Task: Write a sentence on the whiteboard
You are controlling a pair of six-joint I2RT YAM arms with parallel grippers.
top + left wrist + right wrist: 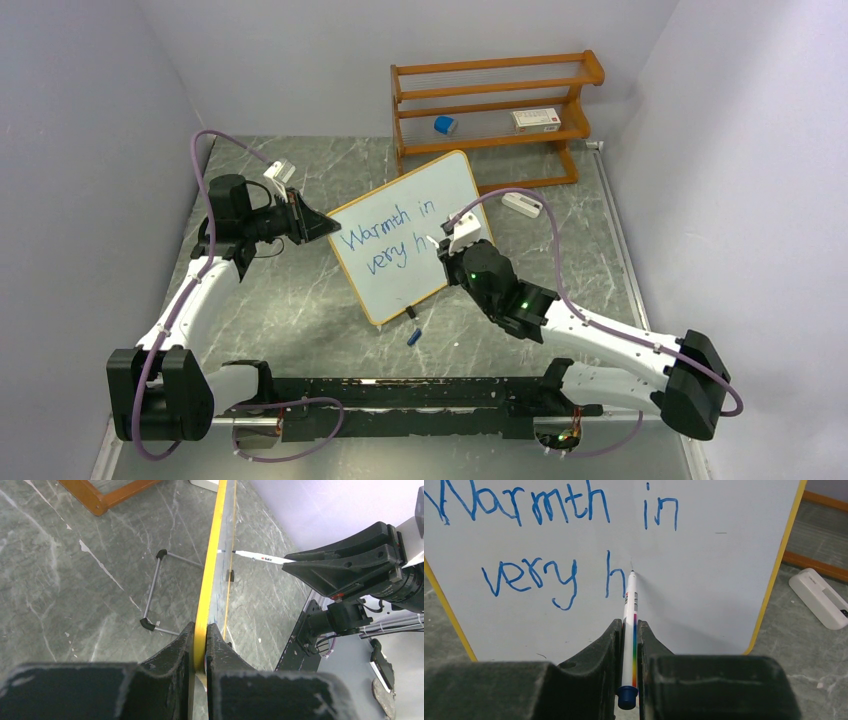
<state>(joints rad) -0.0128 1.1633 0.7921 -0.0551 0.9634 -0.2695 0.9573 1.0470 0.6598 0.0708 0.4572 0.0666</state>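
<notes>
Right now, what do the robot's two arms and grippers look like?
Both have white links with black joints and bases: the left arm, the right arm. A purple cable loops along each. The left gripper and right gripper have matte black wedge-shaped fingers; green lights glow on the right arm.

Surface: grey marbled tabletop [300, 320].
Far edge: orange wooden shelf rack [495, 110], right of centre.
Centre: whiteboard [400, 230], standing on its lower edge, angled to the table edges.
Just in front of rack: flat white box [521, 204].
Beside whiteboard's near corner: small blue cap [413, 336], lying loose.
</notes>
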